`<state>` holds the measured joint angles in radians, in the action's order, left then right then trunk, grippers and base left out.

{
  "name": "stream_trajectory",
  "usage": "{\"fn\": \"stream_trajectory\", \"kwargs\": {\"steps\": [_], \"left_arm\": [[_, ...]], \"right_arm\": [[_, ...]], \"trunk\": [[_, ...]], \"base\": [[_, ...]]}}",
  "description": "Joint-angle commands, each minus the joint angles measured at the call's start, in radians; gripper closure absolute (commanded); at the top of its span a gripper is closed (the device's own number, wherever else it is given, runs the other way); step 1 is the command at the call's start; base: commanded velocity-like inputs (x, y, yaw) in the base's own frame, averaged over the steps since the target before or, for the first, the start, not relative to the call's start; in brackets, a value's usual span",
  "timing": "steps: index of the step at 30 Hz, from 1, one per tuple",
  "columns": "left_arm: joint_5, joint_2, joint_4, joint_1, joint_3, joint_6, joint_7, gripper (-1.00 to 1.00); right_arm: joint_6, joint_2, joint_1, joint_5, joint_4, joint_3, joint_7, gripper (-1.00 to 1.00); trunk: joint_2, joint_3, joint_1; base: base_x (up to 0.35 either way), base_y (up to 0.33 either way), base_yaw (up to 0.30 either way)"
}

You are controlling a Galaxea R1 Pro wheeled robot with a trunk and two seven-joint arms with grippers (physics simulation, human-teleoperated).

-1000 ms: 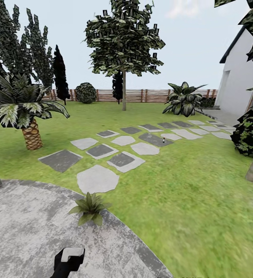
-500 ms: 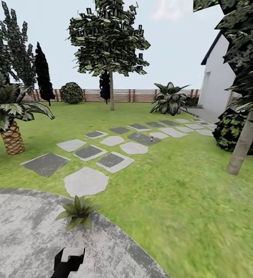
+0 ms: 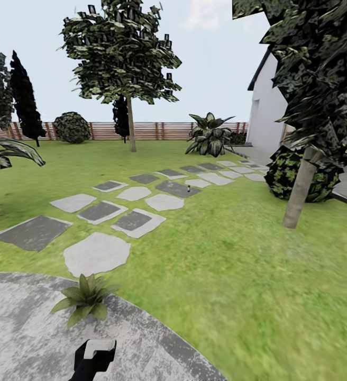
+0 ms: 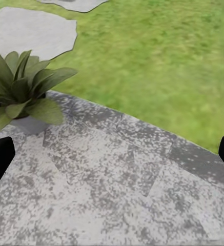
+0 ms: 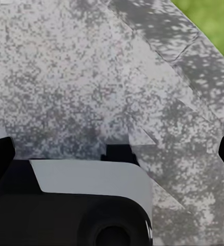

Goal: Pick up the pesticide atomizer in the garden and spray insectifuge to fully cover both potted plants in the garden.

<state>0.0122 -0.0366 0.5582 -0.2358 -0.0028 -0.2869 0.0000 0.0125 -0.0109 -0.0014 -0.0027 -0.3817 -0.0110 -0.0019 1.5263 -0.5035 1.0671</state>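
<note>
Atomizer [image 3: 188, 188] upright on stepping stone [image 3: 177, 188]

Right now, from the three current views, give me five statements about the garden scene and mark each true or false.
1. The potted plant sits at the edge of the paved patio. True.
2. The pesticide atomizer is held in the left gripper. False: it stands far off among the stepping stones.
3. The left gripper is open and holds nothing. True.
4. A brick wall closes the far lawn. False: a wooden slat fence does.
5. The potted plant has a grey pot. True.
</note>
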Motion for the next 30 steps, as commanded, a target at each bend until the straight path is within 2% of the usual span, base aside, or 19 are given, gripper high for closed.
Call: {"fn": "stream_trajectory", "kwargs": {"steps": [1,15,30], "left_arm": [[0.001,0.0,0.0,0.0,0.0,-0.003,0.0,-1.0],[0.001,0.0,-0.001,0.0,0.0,-0.003,0.0,-1.0],[0.001,-0.002,-0.001,0.0,0.0,-0.003,0.0,-1.0]], "right_arm": [[0.001,0.0,0.0,0.0,0.0,-0.001,0.0,-1.0],[0.001,0.0,0.0,0.0,-0.001,-0.001,-0.001,-1.0],[0.001,0.0,0.0,0.0,-0.001,-0.002,-0.001,-1.0]], "trunk": [[0.008,-0.004,0.004],[0.106,-0.047,0.058],[0.211,-0.081,0.115]], "base": [[0.0,0.0,-0.267],[0.0,0.0,-0.248],[0.0,0.0,-0.146]]}}
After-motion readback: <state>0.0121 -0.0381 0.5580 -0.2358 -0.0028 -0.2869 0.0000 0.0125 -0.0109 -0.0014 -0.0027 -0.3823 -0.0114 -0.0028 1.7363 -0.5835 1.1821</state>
